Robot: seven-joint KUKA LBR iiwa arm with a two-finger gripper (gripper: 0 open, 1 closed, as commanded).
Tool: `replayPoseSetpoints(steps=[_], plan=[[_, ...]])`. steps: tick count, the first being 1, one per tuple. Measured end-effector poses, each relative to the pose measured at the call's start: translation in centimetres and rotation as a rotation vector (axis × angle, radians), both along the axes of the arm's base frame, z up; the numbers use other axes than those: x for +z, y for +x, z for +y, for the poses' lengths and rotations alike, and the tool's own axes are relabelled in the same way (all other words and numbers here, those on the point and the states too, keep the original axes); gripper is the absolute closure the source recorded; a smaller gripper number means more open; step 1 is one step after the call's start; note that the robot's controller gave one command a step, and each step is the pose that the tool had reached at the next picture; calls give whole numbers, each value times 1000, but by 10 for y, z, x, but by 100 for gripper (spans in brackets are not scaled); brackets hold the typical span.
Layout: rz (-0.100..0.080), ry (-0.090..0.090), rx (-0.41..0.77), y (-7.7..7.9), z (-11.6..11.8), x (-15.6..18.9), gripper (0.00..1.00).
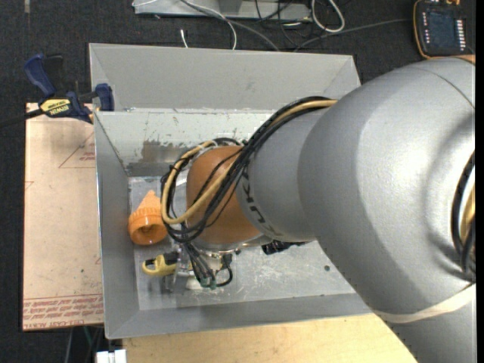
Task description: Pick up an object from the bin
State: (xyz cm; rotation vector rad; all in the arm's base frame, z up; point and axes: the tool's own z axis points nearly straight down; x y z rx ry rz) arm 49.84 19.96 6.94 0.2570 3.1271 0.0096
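Gripper [198, 269] hangs low over the floor of the bin [302, 282], lower left of the frame, tucked under the orange wrist cover [215, 199], so you cannot tell how wide it stands or whether it has anything. Just left of it lies a small yellow object [157, 265], your nearest candidate. Above that, an orange cone [147, 221] lies with its long axis running up the frame, wide mouth downward.

cone [147, 221] in bin [227, 82], left of arm [340, 180], small piece [157, 265] just before it
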Motion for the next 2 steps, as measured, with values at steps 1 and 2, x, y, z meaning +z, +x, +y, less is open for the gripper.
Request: replayPoseSetpoints(steps=[1,2], plan=[[0,0,0,0,0,0,100],[5,-1,0,-1,-1,12,100]])
